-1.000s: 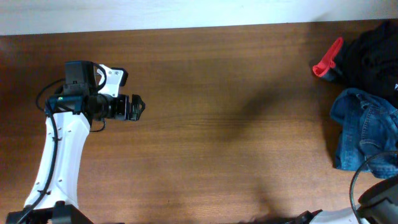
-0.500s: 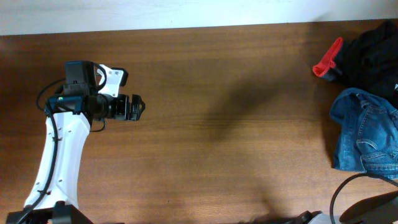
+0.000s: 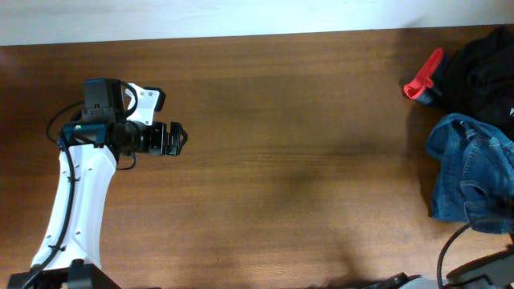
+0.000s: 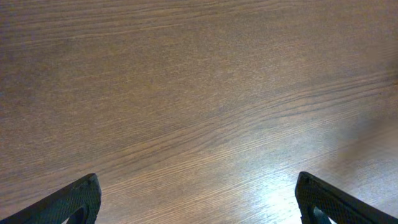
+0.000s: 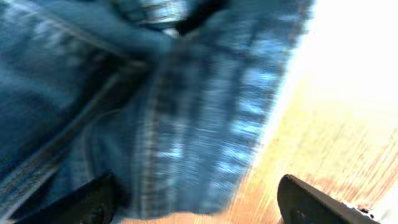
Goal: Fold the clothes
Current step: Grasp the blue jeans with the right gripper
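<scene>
Overhead: the jeans [image 3: 467, 175] lie in a crumpled heap at the right edge of the tabletop [image 3: 305, 160]. A black garment [image 3: 482, 68] sits just beyond them and a red object [image 3: 423, 76] is near that. The left end effector [image 3: 178, 138] hangs well apart from the jeans, over bare wood on the far left. The right end effector is only partly in this view.

Left wrist: its fingers [image 4: 74, 200] are spread wide, with only wood grain between them and no denim in sight.

Right wrist: the picture is blurred. The right end effector [image 5: 205, 202] is right over the jeans, denim and a pale seam filling much of the view. Its tips are spread apart and pinch nothing.

Folding proper looks not yet begun, and the step in hand seems to be getting hold of the heap. The next move likely calls for the right tips to close on an edge of the denim. The jeans would then be drawn away from the black garment onto bare wood, with the left arm coming across to help flatten them.
</scene>
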